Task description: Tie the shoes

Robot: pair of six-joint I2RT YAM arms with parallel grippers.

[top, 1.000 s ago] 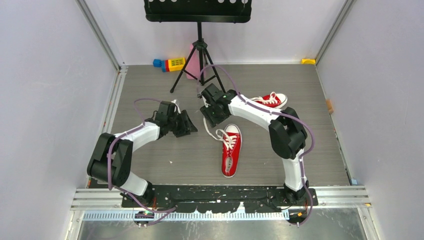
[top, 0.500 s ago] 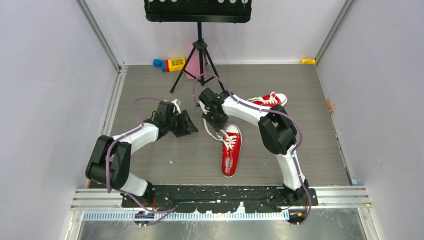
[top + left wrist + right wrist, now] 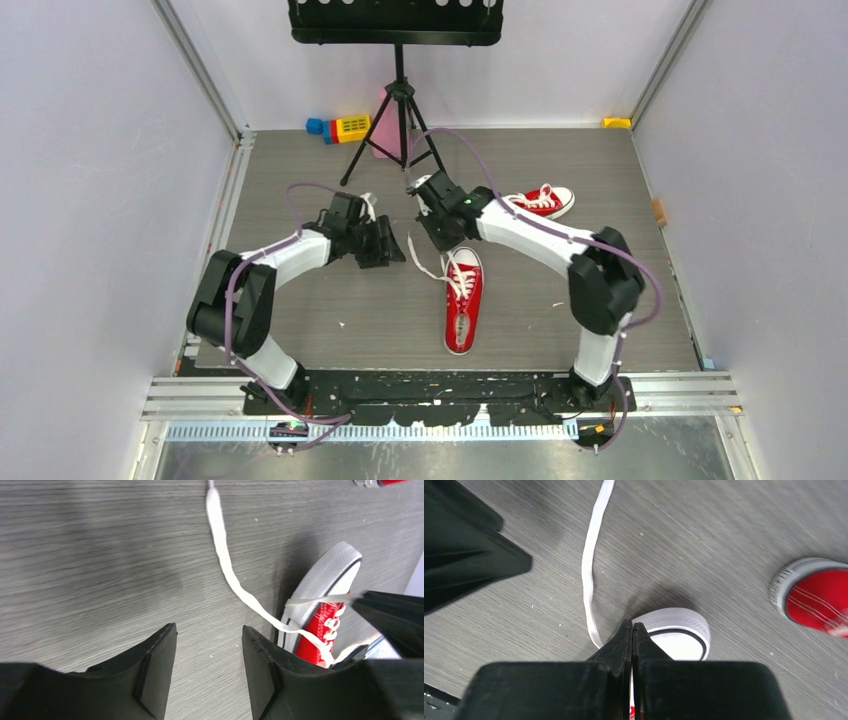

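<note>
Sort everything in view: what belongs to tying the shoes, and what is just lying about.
For the job:
near shoe
far shoe
white lace
right pincer, shut on the lace
left pincer, open and empty

Lying about:
music stand
toy blocks
pink object behind the stand
yellow piece in the far right corner

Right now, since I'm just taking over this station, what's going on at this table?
Two robot arms are tying a pair of red sneakers. The right one reaches over the near sneaker in the middle of the table. The right gripper is shut and appears to pinch one lace strand, drawn taut by the toe cap. The left gripper is open, hovering beside the other lace end, which lies loose. No knot yet. The second sneaker sits farther back, untouched.
</note>
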